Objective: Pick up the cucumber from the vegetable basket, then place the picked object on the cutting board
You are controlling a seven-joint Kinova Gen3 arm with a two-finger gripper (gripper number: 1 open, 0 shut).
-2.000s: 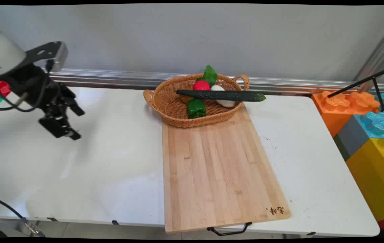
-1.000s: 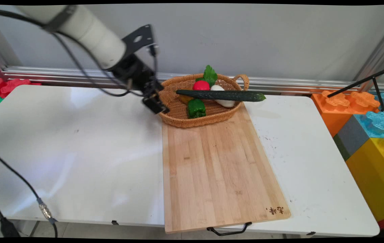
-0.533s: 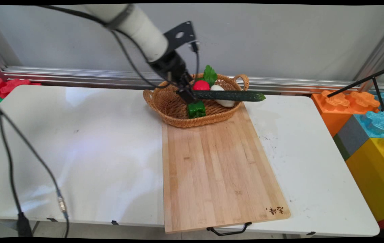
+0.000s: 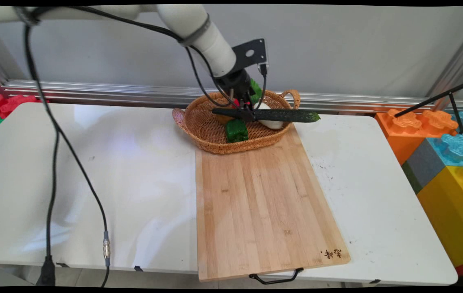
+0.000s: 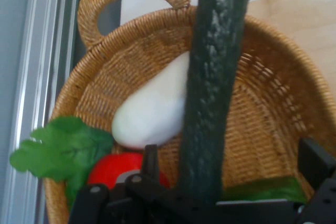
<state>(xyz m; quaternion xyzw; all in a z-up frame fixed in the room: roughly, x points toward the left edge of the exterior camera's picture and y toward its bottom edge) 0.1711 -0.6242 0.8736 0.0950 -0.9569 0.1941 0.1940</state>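
Your gripper [image 4: 247, 112] is above the wicker basket [image 4: 211, 140], fingers spread either side of the cucumber [image 4: 288, 115] — white vegetable [image 5: 152, 111], red one [image 5: 107, 171], leaf [image 5: 63, 150] crowd one side. Cutting board [image 4: 260, 203] open — table [image 4: 93, 171] too.

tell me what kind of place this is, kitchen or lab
Probably a robot lab test bench, not a kitchen: toy vegetables in a wicker basket, giant plastic building blocks beside the white table, and bare aluminium framing along the wall.
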